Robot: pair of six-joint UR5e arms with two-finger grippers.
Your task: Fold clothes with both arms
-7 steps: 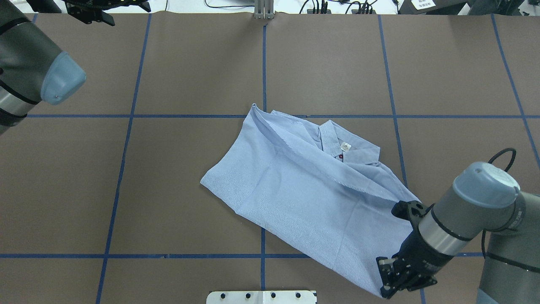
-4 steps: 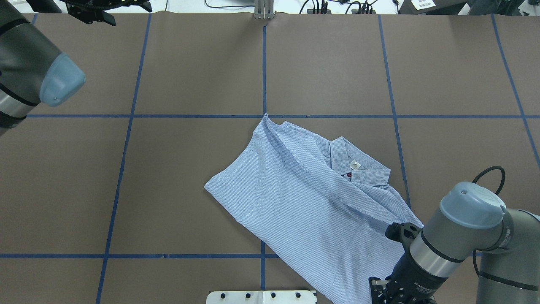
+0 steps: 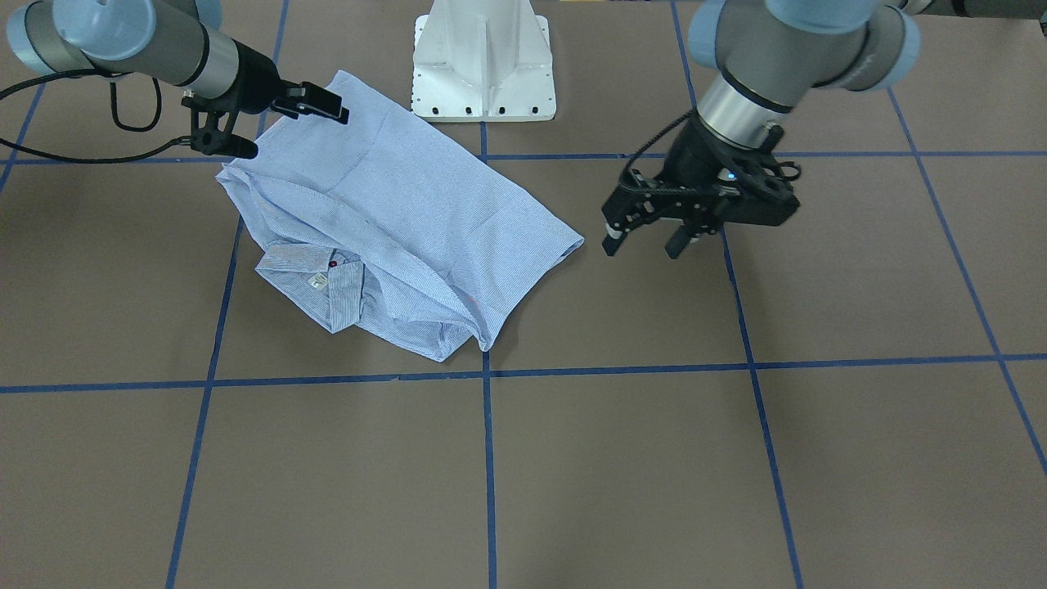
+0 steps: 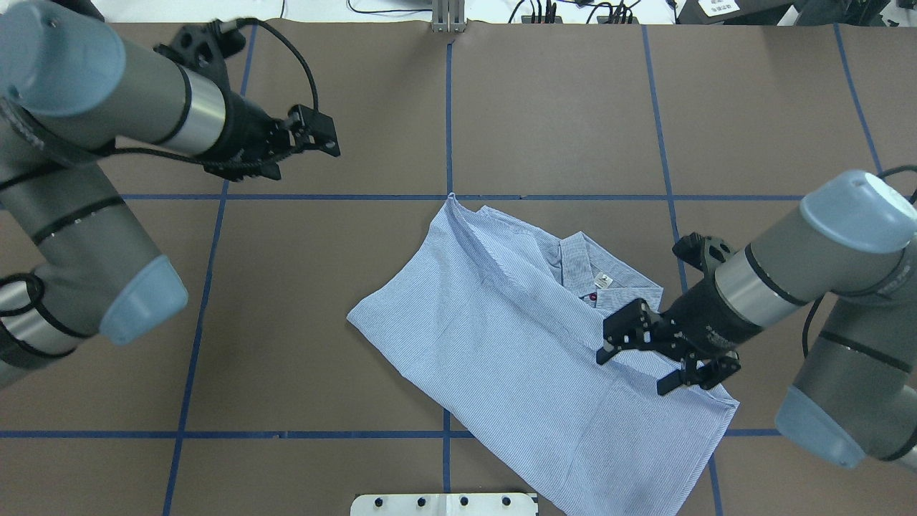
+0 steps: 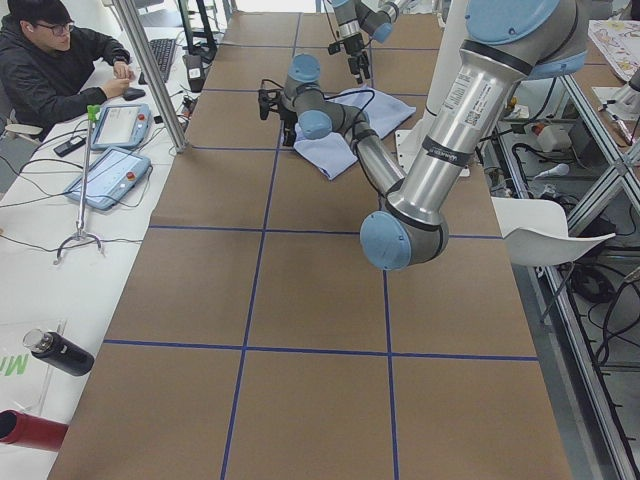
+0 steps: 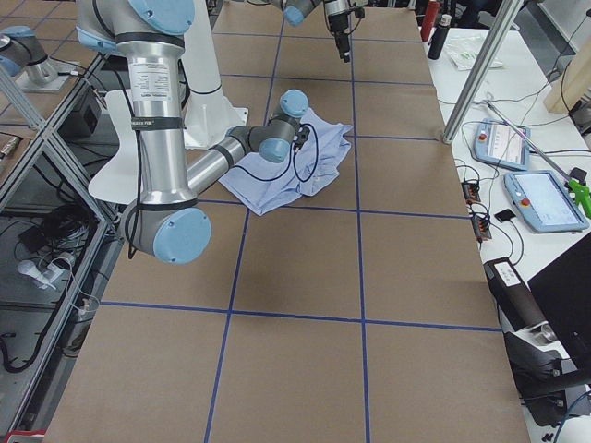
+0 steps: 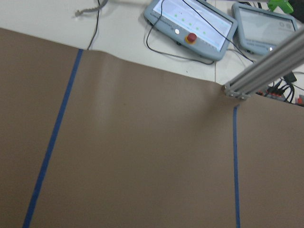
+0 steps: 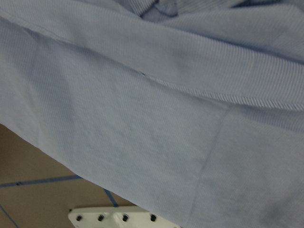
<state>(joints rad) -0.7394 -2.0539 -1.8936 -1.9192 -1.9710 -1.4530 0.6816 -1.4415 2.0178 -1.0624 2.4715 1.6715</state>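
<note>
Right fingers [image 4: 620,333]: spread wide, nothing held. They are poised over the shirt [image 4: 501,337], above the fold just beside the collar [image 4: 573,258]. There is no contact with the cloth; the tips are well clear of it. In the right wrist view mostly striped cloth is seen close up, with a stitched hem edge running across it.

Left fingers [image 4: 320,133]: also spread wide and empty. They are held over bare table [image 4: 322,287] on the far left side, apart from the shirt. In the left wrist view table, tape [image 4: 448,107], the table's edge and the equipment beyond it are shown.

The shirt is laid on the table, partly folded, right of centre. It runs diagonally from the central tape crossing down to the near edge, beside the base plate [image 4: 444,504]. One long fold is raised as a ridge from the far tip toward the right arm. The collar is turned up on the right-hand side, with the white label [image 4: 603,281] and one red button [image 4: 592,296] exposed. The left corner is flat on the table.
</note>
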